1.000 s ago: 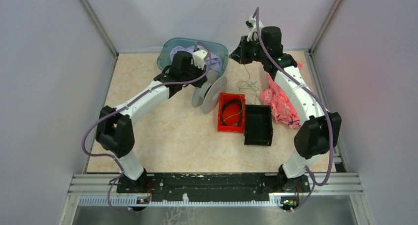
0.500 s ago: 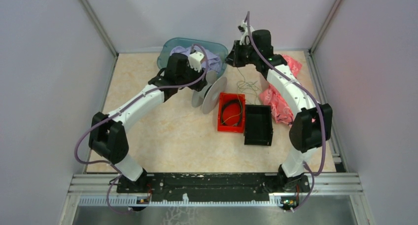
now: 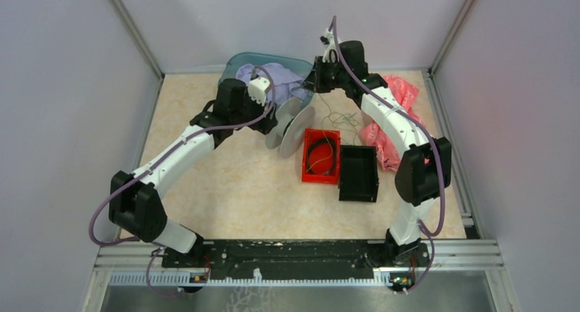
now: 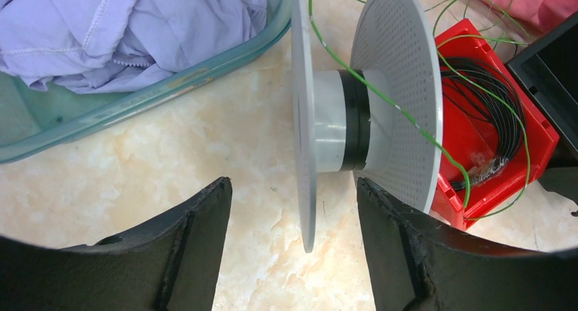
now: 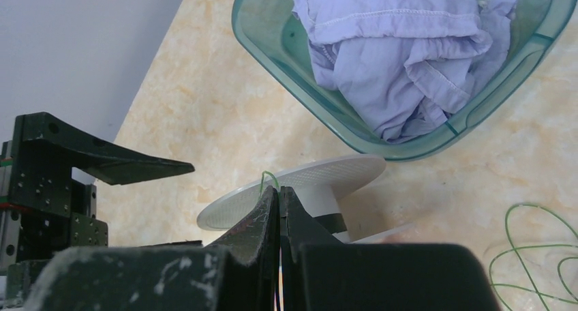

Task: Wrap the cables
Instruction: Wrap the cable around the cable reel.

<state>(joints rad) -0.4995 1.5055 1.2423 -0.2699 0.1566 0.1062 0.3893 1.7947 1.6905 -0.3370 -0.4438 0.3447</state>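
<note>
Fingers of my right gripper point(image 5: 278, 194) are pinching a green strand of the cables point(image 3: 343, 118), my left gripper point(image 4: 293, 188) is gaping near the white spool point(image 4: 334, 120), and wrapping is barely starting: most wire is lying loose in and beyond the red bin point(image 4: 492, 183).

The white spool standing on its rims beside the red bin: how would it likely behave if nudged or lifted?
The white spool rests on its two disc rims, so a nudge would probably roll it. Its thin perforated discs look like light plastic, likely stiff. The green wire across its core seems floppy and may slip.
</note>
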